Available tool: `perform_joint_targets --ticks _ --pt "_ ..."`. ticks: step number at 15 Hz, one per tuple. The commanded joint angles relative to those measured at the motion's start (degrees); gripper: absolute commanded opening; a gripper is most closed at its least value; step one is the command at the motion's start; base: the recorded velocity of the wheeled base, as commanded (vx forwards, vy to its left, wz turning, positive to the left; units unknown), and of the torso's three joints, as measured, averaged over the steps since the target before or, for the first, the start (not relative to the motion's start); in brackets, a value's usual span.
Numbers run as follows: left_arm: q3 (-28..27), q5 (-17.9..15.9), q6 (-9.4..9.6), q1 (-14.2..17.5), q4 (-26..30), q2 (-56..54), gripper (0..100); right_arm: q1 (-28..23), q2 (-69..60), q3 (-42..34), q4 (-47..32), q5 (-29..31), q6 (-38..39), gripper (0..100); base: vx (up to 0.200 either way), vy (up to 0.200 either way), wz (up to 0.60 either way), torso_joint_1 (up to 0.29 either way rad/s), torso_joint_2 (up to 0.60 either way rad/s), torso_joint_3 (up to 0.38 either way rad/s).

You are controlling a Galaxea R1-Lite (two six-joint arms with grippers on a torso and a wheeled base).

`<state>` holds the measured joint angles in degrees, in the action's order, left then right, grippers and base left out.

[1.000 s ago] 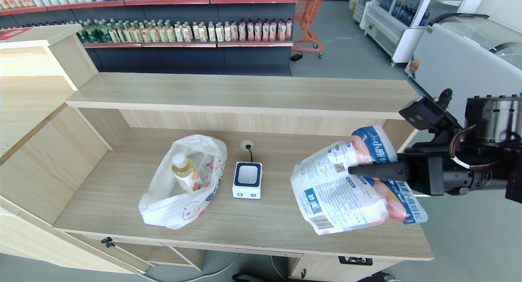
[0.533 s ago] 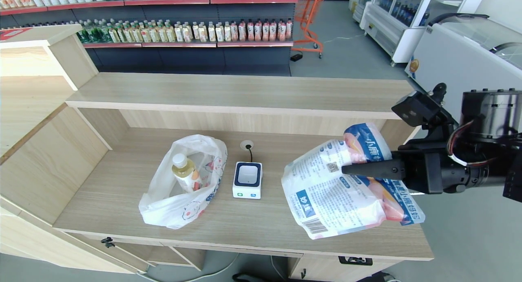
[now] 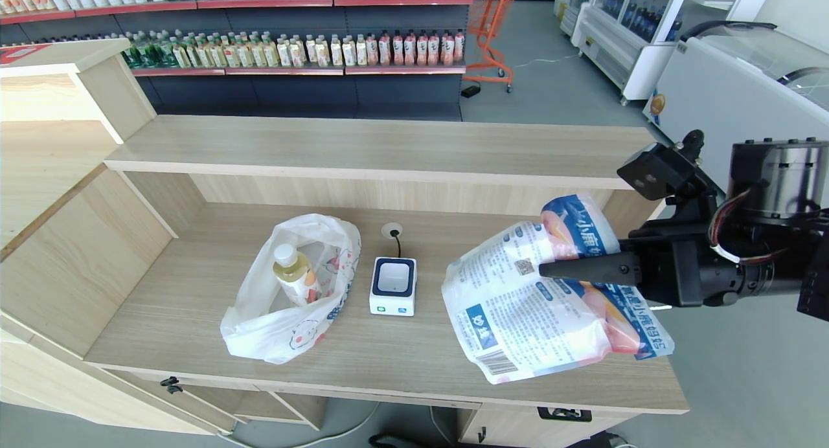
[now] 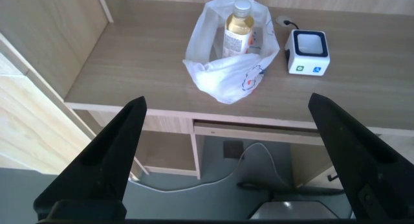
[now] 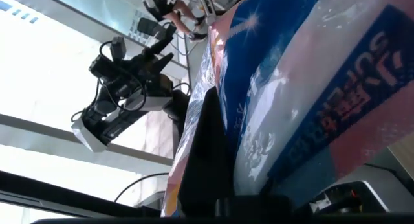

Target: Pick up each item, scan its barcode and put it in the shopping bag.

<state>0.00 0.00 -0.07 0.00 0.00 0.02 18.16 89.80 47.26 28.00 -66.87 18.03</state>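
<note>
The right gripper (image 3: 558, 270) was clenched on the snack packet (image 3: 518, 312), holding it above the counter (image 3: 401, 351) at about 3 o'clock from the scanner (image 3: 393, 285). One finger lay across the packet's face, and the other was hidden behind it. The shopping bag (image 3: 285, 331) lay at the scanner's 9 o'clock, with a bottle (image 3: 291, 273) half buried inside. The left gripper (image 4: 226, 102) hung released, jaws wide, off the counter's near edge.

my right pincer (image 5: 223, 130) grips the packet (image 5: 310, 88), one black finger (image 5: 206, 160) pressed flat against its glossy blue, pink and white wrapper, held close to my lens.
</note>
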Motion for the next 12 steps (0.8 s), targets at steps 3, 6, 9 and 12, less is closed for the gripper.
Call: perform_joint_targets --ticks 3,6,9,12 --pt "0.0 0.0 -0.01 0.0 0.0 0.0 100 0.2 -0.1 0.0 0.0 0.0 0.0 0 0.0 0.0 0.0 0.0 0.0 0.0" --pt "0.0 0.0 -0.01 0.0 0.0 0.1 100 0.2 -0.3 0.1 0.0 0.0 0.0 0 0.0 0.0 0.0 0.0 0.0 0.0" --pt "0.0 0.0 -0.01 0.0 0.0 0.0 100 0.2 -0.6 -0.1 0.0 0.1 0.0 0 0.0 0.0 0.0 0.0 0.0 0.0" --pt "0.0 0.0 -0.01 0.0 0.0 0.0 100 0.1 -1.1 -0.2 0.0 0.1 0.0 0 0.0 0.0 0.0 0.0 0.0 0.0"
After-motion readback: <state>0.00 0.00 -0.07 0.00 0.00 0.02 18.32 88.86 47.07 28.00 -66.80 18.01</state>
